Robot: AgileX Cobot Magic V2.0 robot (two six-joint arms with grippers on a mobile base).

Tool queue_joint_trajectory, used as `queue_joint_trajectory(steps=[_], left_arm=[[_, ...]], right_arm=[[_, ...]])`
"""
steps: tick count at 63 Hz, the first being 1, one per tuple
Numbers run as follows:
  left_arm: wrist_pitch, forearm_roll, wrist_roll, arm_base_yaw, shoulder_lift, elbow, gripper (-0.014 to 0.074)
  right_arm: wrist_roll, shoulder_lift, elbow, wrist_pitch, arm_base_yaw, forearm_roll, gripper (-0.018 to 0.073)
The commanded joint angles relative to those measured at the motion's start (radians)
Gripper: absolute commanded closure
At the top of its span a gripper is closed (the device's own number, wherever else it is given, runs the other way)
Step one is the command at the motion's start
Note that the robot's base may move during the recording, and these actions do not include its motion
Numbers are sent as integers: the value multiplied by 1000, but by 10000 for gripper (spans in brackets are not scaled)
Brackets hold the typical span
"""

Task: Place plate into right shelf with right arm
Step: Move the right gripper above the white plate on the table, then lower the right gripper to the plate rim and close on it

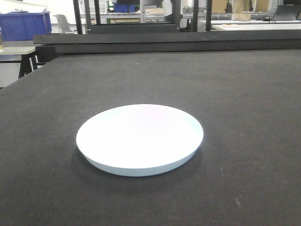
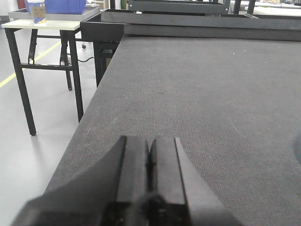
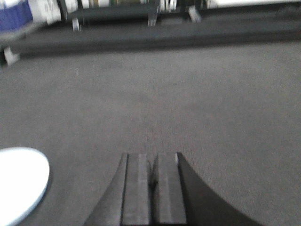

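Only in the front view: the plate [image 1: 139,139] whole, white and glossy, lying flat on the dark tabletop [image 1: 244,84], close to the near edge and roughly midway between the left and right edges. From the right wrist, blurred, just a white arc of it at the lower left. From the left wrist instead: the tabletop's left edge, grey floor beyond and a black-legged side table [image 2: 47,24].

Left gripper [image 2: 150,141] low over the tabletop near its left edge, pointing toward the far edge, fingers pressed together around nothing. Right gripper [image 3: 151,157] likewise low and level, aimed at the far edge, fingers closed on each other with only a thin seam between them, the plate off to its left and apart from it.

Blue bin [image 1: 23,26] beyond the far-left corner, contents hidden. Small paper cup [image 2: 36,12] on the side table, contents too small to tell.
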State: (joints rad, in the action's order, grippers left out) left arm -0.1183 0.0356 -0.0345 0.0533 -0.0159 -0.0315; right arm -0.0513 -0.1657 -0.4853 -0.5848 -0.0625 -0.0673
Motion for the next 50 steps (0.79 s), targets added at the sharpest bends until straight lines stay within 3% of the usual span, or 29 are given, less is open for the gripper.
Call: queue_joint_trajectory(steps=[1,9,19,29,50], left_arm=[[86,6,3,-1,-6,-10,643],[86,6,3,-1,-6,-10,643],[86,6,3,-1,-6,-10,643],[86,6,3,-1,-6,-10,643],[86,6,3,-1,-6,-10,643]], right_arm=[[113,-123,-108,-13,1,-74,503],[260,-291,-215,-109,1,-212,503],[330,-475,-299,-161,1,-399,501],[430,-623,-353,-186,-21,-502,500],[453,-903,-421,-22,-309,-515,499]])
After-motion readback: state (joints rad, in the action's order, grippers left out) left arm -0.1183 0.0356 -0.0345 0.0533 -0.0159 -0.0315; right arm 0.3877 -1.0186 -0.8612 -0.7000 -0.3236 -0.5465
